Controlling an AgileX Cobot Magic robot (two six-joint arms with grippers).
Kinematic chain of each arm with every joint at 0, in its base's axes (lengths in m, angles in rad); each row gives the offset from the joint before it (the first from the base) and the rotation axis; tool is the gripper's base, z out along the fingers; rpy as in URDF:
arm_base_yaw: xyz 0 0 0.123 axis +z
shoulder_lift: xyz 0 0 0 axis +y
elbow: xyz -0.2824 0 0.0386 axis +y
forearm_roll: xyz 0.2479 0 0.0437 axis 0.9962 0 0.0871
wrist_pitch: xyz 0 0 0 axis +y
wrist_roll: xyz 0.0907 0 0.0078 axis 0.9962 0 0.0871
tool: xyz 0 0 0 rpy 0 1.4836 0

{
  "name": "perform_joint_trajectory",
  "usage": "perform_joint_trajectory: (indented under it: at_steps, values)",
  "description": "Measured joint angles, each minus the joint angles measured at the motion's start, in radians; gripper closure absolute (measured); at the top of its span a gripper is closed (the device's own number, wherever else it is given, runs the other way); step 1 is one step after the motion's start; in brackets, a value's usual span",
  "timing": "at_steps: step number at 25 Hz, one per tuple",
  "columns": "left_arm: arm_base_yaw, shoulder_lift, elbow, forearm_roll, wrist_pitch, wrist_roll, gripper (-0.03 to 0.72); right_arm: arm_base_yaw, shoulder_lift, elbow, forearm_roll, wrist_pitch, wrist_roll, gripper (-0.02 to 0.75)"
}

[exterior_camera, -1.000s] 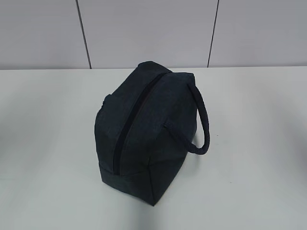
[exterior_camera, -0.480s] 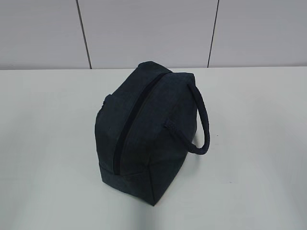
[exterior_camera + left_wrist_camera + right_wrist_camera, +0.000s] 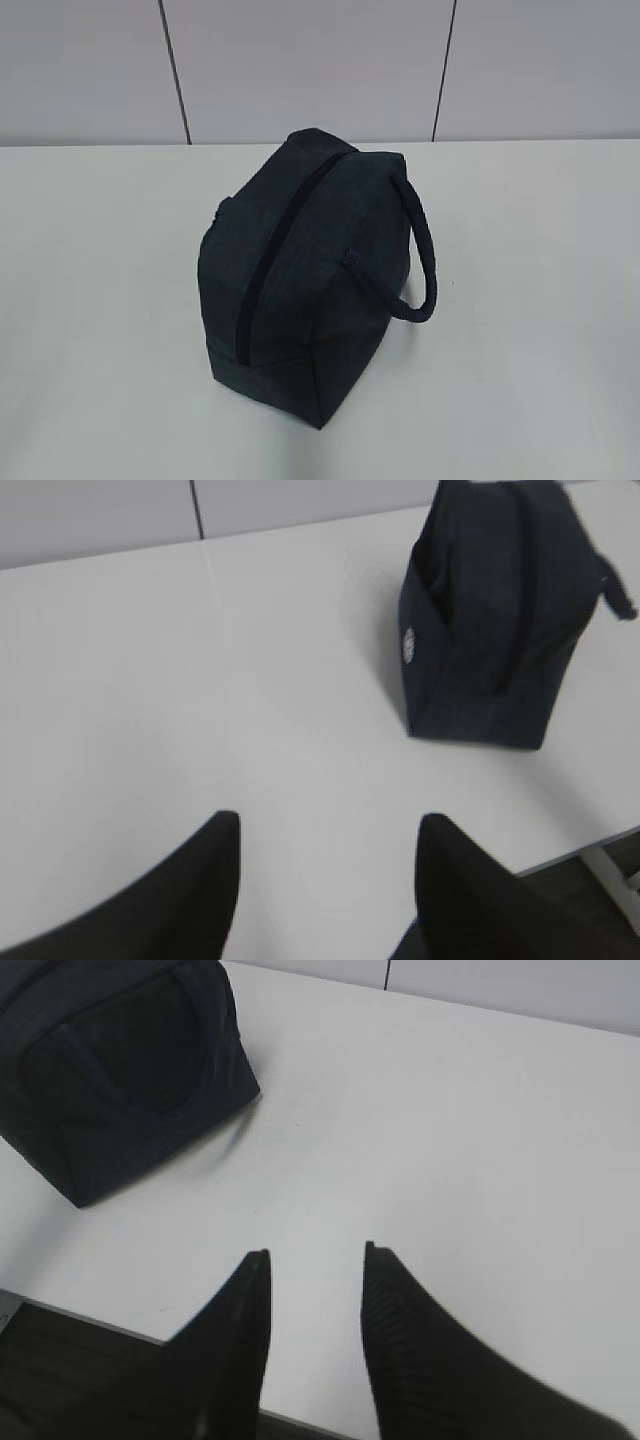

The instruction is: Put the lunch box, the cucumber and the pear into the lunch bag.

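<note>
The dark navy lunch bag [image 3: 300, 280] stands zipped shut in the middle of the white table, its looped strap handle [image 3: 420, 260] hanging to the right. The left wrist view has the lunch bag [image 3: 490, 620] at the upper right, well beyond my left gripper [image 3: 328, 825], which is open with only bare table between its fingers. My right gripper [image 3: 315, 1252] is open too and empty, with the lunch bag [image 3: 120, 1070] away at the upper left. No arm shows in the exterior view. The lunch box, the cucumber and the pear are out of view.
The white table [image 3: 530, 220] runs back to a pale panelled wall [image 3: 300, 60]. Its near edge [image 3: 90, 1320] shows below the right gripper, and an edge with a table leg [image 3: 600, 860] shows at the lower right of the left wrist view.
The lunch bag stands as before in the exterior view, and no arm has come into it.
</note>
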Motion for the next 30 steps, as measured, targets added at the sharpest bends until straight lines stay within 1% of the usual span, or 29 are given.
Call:
perform_joint_trajectory:
  at_steps: [3,5,8,13,15,17,20,25,30]
  values:
    - [-0.001,0.0,0.028,0.031,0.003,0.0,0.344,0.0,-0.017,0.047,-0.004,0.018,0.0,0.412]
    - [-0.001,0.0,0.035,0.029,-0.017,0.0,0.34,0.0,-0.018,0.087,-0.007,0.018,0.0,0.353]
    - [-0.001,0.0,0.059,0.018,-0.043,0.0,0.326,0.0,-0.018,0.146,-0.009,0.003,0.002,0.303]
    - [-0.001,0.0,0.062,0.013,-0.051,0.0,0.308,0.0,-0.018,0.237,-0.019,-0.067,0.008,0.288]
    - [-0.001,0.0,0.062,0.014,-0.052,-0.001,0.28,0.0,-0.018,0.243,-0.024,-0.08,0.017,0.288]
    - [-0.001,0.0,0.062,0.028,-0.052,-0.019,0.237,0.0,-0.018,0.243,-0.026,-0.082,0.023,0.288]
    - [-0.001,0.0,0.062,0.074,-0.052,-0.04,0.202,0.0,-0.018,0.243,-0.035,-0.084,0.025,0.288]
    - [-0.001,0.0,0.062,0.089,-0.052,-0.05,0.194,0.0,-0.018,0.243,-0.035,-0.084,0.025,0.293]
    - [-0.001,0.0,0.062,0.084,-0.052,-0.05,0.202,0.0,-0.018,0.243,-0.035,-0.086,0.025,0.293]
